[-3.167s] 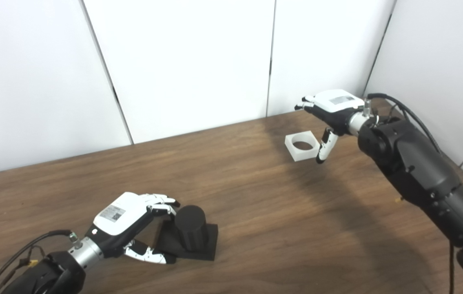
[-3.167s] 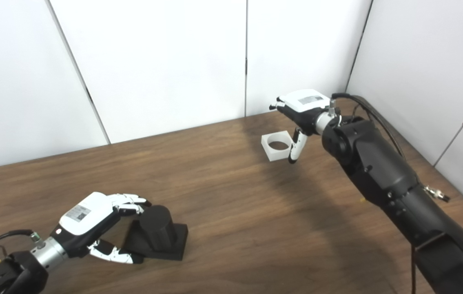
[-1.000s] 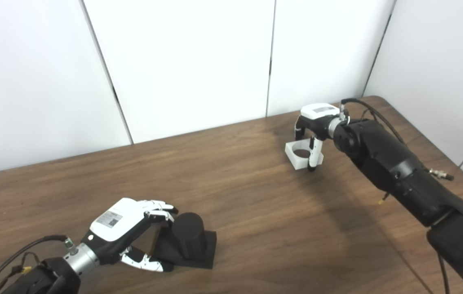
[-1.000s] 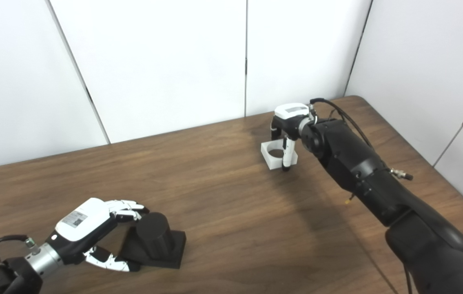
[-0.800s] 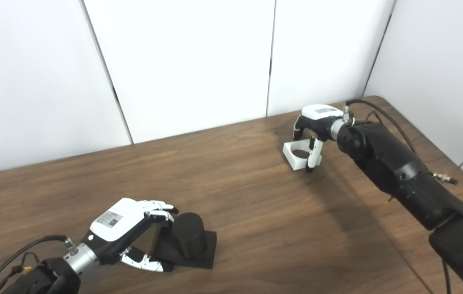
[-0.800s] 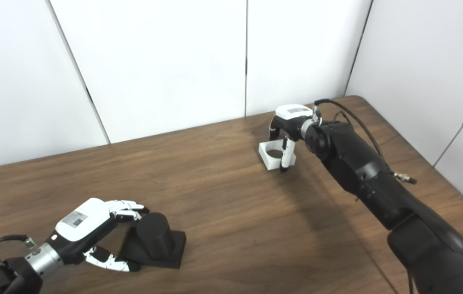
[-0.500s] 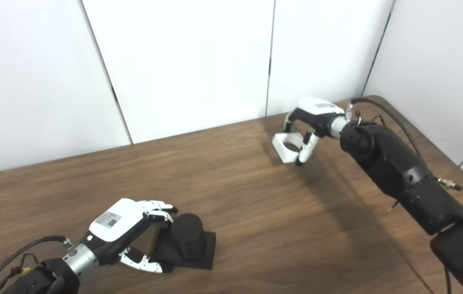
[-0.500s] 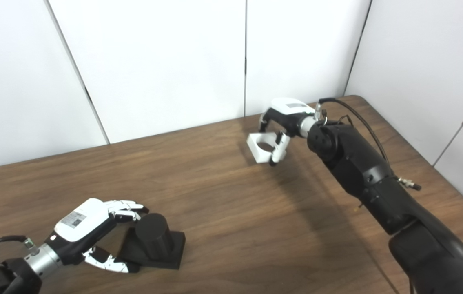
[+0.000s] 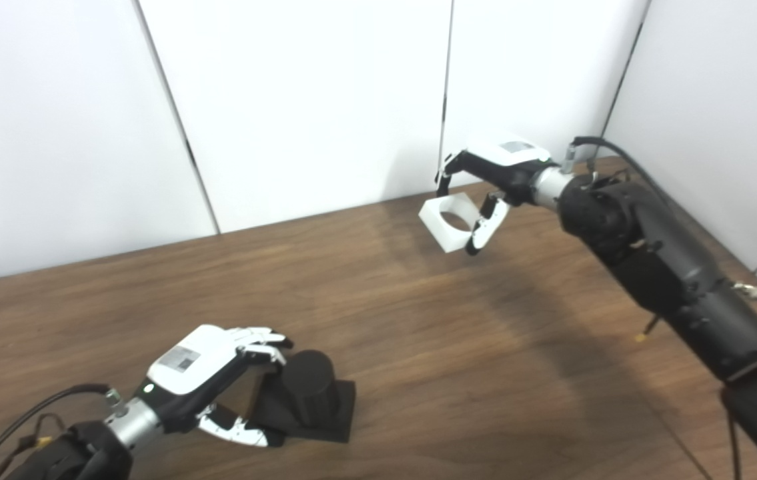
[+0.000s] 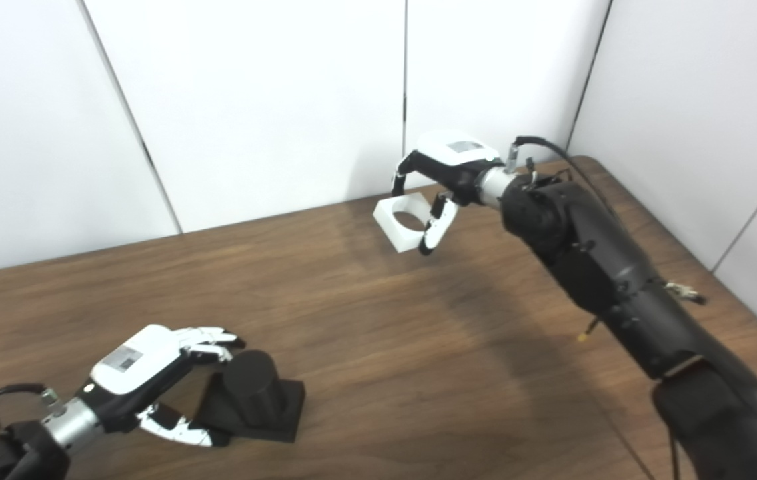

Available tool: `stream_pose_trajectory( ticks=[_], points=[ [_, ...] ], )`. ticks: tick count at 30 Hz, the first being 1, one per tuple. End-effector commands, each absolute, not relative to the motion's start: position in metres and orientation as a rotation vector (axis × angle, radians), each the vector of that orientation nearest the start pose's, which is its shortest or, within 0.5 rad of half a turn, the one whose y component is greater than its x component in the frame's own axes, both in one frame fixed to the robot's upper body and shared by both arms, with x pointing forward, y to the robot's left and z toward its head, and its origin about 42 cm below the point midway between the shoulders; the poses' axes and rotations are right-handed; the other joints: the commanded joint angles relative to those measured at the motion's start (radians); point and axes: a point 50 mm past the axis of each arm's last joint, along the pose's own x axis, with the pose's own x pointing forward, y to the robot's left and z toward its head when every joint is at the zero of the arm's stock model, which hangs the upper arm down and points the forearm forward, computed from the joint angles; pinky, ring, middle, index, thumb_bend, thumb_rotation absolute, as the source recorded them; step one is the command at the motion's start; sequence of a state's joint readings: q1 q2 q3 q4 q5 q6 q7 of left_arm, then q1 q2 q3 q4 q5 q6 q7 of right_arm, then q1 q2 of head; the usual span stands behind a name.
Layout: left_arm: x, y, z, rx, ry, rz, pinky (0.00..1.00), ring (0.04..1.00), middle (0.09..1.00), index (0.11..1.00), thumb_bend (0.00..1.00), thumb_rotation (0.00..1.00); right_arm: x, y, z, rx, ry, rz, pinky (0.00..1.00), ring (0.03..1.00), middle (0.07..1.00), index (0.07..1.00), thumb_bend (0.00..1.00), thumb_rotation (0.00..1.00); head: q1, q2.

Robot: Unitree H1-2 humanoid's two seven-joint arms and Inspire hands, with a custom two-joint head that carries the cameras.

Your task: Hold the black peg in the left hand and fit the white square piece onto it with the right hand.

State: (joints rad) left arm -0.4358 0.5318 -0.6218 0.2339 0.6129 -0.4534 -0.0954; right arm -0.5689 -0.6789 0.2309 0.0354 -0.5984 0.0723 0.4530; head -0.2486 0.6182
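Observation:
The black peg (image 9: pixel 309 387) is a short cylinder standing upright on a square black base at the table's front left. My left hand (image 9: pixel 208 373) curls around its left side, fingers at the peg's top and thumb at the base's front edge. The white square piece (image 9: pixel 448 223), with a round hole, is held tilted in my right hand (image 9: pixel 495 175) above the table at the back right. It also shows in the right eye view (image 10: pixel 403 224).
The brown wooden table (image 9: pixel 458 360) is bounded by white wall panels behind and on the right. My right arm (image 9: pixel 665 273) reaches diagonally over the table's right side.
My right hand closed on the white square piece, lifted it off the table and carried it up and to the left. My left hand and the peg stayed put.

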Motion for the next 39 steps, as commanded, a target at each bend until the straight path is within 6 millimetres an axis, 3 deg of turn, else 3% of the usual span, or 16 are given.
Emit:
stream_pose_trajectory(
  ticks=[1, 9, 25, 39],
  points=[
    [0.35, 0.223, 0.11, 1.315, -0.422, -1.004, 0.79, 0.861, 0.84, 0.492, 0.52, 0.07, 0.421, -0.323, 0.328, -1.406, -0.253, 0.327, 0.78, 0.879, 0.78, 0.476, 0.52, 0.13, 0.009, 0.003],
    [0.352, 0.213, 0.108, 1.329, -0.428, -0.996, 0.82, 0.873, 0.846, 0.492, 0.52, 0.07, 0.404, -0.301, 0.336, -1.334, -0.291, 0.418, 0.79, 0.906, 0.804, 0.476, 0.52, 0.13, 0.102, 0.024],
    [0.359, 0.195, 0.11, 1.344, -0.454, -0.994, 0.81, 0.877, 0.849, 0.493, 0.52, 0.07, 0.387, -0.26, 0.345, -1.31, -0.453, 0.553, 0.74, 0.882, 0.786, 0.476, 0.52, 0.13, 0.215, 0.065],
    [0.361, 0.186, 0.113, 1.344, -0.456, -0.994, 0.81, 0.884, 0.854, 0.494, 0.52, 0.08, 0.382, -0.236, 0.344, -1.272, -0.492, 0.66, 0.75, 0.878, 0.782, 0.476, 0.52, 0.13, 0.249, 0.087]
  ],
)
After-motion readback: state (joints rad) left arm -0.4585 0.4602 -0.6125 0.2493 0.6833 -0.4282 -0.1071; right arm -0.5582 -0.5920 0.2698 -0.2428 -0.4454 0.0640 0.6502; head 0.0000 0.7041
